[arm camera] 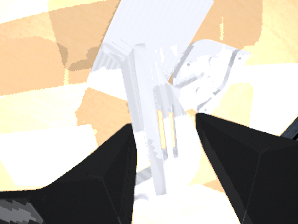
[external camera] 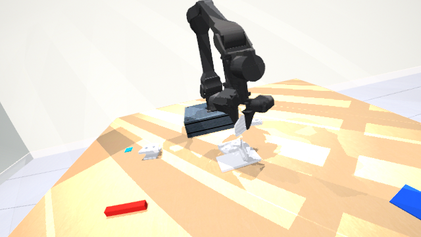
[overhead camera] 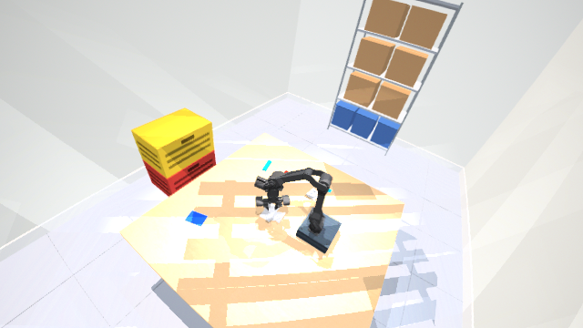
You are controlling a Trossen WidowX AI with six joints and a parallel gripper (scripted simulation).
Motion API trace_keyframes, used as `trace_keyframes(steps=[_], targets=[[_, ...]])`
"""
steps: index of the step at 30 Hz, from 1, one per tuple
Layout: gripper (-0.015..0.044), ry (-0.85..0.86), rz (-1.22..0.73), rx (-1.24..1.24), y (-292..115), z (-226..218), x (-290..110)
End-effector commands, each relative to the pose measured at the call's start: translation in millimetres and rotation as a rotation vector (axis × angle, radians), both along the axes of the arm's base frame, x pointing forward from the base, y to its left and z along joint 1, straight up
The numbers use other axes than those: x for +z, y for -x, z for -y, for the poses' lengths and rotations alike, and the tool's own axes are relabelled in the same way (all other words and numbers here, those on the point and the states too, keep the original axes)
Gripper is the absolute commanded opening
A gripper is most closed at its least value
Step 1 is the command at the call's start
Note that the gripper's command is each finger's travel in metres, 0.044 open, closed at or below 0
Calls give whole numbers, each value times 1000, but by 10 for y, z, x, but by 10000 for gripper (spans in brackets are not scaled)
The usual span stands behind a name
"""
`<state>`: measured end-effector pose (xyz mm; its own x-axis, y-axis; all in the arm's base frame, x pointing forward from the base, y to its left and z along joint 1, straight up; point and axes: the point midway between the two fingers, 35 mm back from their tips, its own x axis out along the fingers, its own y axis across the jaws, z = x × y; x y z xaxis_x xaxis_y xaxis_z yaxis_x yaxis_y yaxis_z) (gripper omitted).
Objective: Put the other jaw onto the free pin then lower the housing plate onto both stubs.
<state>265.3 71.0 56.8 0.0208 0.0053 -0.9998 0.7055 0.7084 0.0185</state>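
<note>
My gripper (overhead camera: 272,207) (external camera: 242,125) (arm camera: 165,125) is shut on the loose white jaw (external camera: 241,128) (arm camera: 150,130), a slotted, ribbed piece held tilted above the table. Its far tip reaches over the white base plate (external camera: 227,165) (arm camera: 165,20) in the wrist view. In the exterior view the jaw hangs above and behind that plate, with a gap. White parts (external camera: 244,152) stand on the plate; which is the mounted jaw and where the free pin is, I cannot tell. The white housing plate (overhead camera: 311,194) (external camera: 150,151) stands apart, on the other side of the arm's base.
A red bar (external camera: 125,208), a blue plate (overhead camera: 196,218) (external camera: 408,200), a cyan strip (overhead camera: 267,165) and a small cyan piece (external camera: 128,149) lie on the table. The arm's dark base box (overhead camera: 319,231) (external camera: 208,126) is close to the gripper. Yellow and red crates stand beyond the table.
</note>
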Motion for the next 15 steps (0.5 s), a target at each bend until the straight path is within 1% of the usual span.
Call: trace_keyframes(steps=[1,15], targets=[[134,0,6,94,23,115,8],[134,12,6,441,157,506,-4]])
